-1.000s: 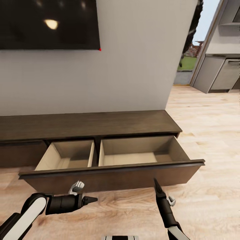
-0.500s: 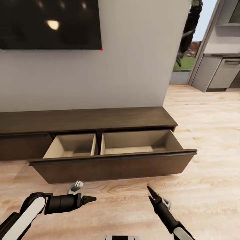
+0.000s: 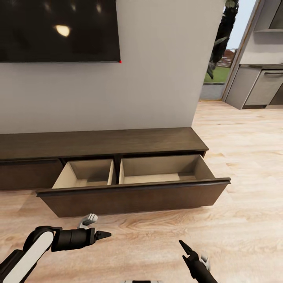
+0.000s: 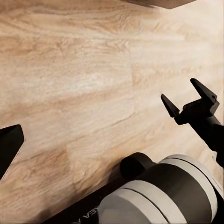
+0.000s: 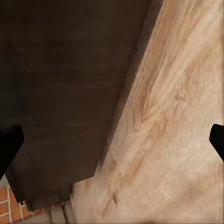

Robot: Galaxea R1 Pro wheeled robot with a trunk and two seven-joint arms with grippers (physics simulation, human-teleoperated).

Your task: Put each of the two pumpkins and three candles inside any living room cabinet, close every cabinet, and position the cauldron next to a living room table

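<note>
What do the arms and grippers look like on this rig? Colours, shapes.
The left arm has a white shell with black joint rings, then a matte black cylindrical wrist. The left gripper ends in slim, pointed black fingers. The right gripper matches it: black, tapered, two-fingered. A small grey-white bracket sits beside each wrist.

Cabinet (image 3: 118, 143): long, low, dark brown, against wall. Wide drawer (image 3: 133, 196) pulled out; two pale beige compartments, both empty.
</note>
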